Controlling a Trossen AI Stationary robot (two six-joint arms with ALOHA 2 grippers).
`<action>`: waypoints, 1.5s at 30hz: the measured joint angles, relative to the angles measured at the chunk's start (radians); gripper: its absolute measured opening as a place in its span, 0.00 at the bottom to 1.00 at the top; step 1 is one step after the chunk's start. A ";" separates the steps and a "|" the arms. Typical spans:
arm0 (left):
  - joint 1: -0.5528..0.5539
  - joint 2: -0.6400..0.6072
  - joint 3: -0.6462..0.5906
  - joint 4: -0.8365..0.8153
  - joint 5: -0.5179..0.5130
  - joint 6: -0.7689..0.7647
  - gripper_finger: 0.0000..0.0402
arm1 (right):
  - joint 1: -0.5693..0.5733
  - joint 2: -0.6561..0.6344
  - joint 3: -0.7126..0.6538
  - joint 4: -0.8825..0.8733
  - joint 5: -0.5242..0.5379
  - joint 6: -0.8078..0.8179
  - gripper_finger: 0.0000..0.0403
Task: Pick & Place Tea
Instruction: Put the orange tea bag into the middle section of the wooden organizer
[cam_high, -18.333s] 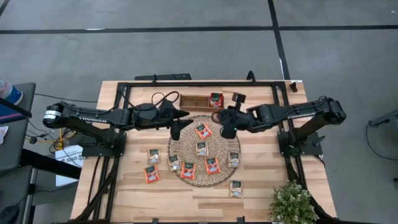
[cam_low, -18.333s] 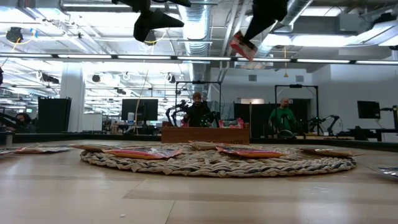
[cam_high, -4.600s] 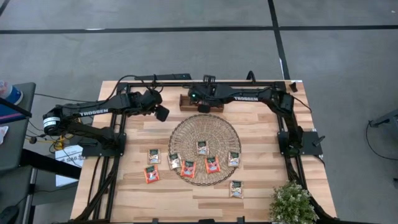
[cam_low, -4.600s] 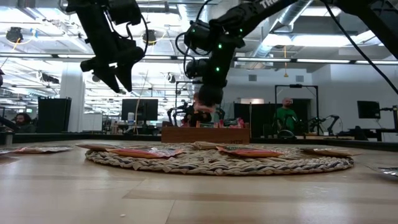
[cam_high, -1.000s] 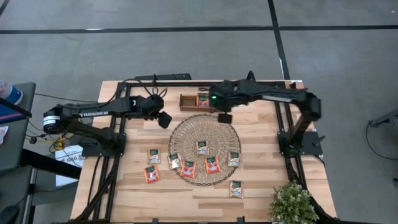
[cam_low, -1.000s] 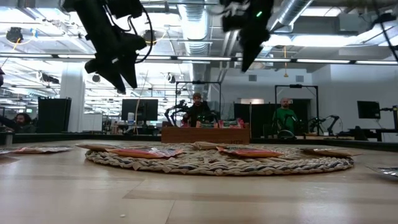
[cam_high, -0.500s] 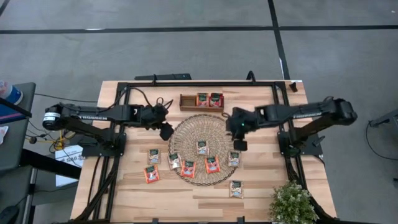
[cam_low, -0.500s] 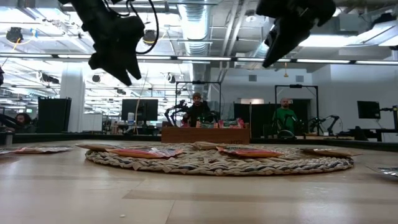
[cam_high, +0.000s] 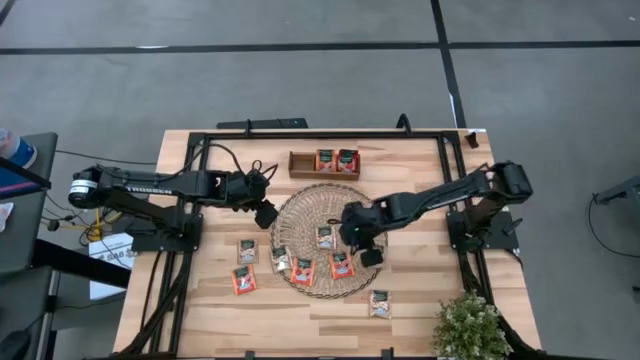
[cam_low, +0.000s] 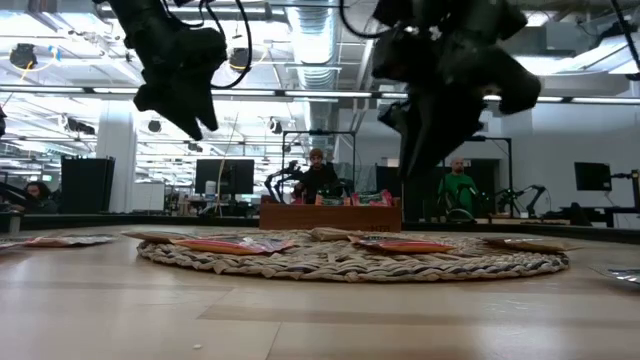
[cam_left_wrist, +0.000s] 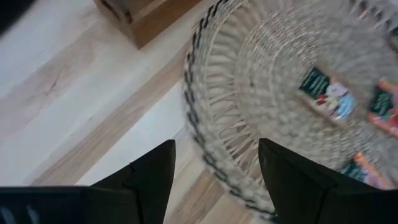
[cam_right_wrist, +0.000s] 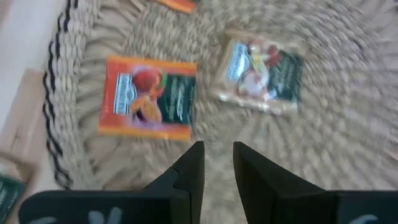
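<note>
Right claw (cam_high: 365, 250) over right part of round woven mat (cam_high: 300, 205), above tea sachets; fingers (cam_right_wrist: 186, 177) narrow, slim gap between them, nothing held. Right wrist view: orange sachet (cam_right_wrist: 148, 98) and pale sachet (cam_right_wrist: 261, 70) flat on mat, just ahead of fingertips. Left claw (cam_high: 266, 213) at mat's left edge, fingers spread wide, empty. Two red sachets (cam_high: 336, 160) in wooden compartment tray (cam_high: 302, 162) behind mat. More sachets on mat's near part; three on bare worktop (cam_high: 420, 290), two left of mat, one near plant (cam_high: 470, 328).
</note>
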 joint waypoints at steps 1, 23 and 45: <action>0.000 0.000 0.000 -0.013 -0.004 0.000 0.55 | 0.001 0.018 0.010 -0.007 -0.003 0.000 0.19; -0.001 -0.001 -0.225 0.134 0.092 -0.036 0.55 | 0.040 0.139 0.117 -0.069 -0.105 0.054 0.19; -0.007 -0.002 -0.224 0.153 0.096 0.042 0.55 | 0.030 0.324 0.223 -0.105 -0.073 0.115 0.19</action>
